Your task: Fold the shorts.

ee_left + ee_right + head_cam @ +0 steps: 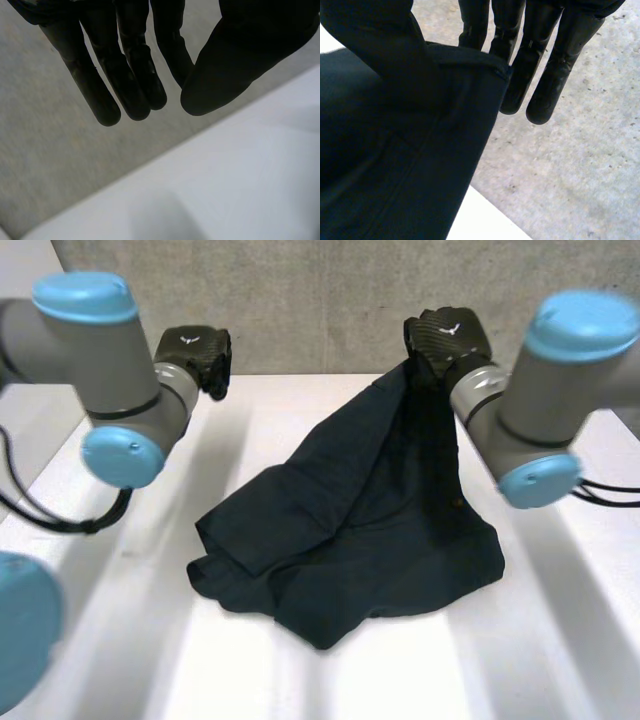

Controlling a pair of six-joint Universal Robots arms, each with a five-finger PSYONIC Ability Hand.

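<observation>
I'm working at the white table [570, 640], folding barely begun.
The dark shorts [360, 530] are lying crumpled mid-table, no neat fold showing; my right hand [447, 337] is pinching their far edge aloft, my left hand [197, 355] is hanging relaxed and empty, far left.

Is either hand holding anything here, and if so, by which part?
The right hand pinches the dark shorts by a hemmed edge between thumb and fingers, that part raised off the table. The left hand is nearly closed and holds nothing.
</observation>
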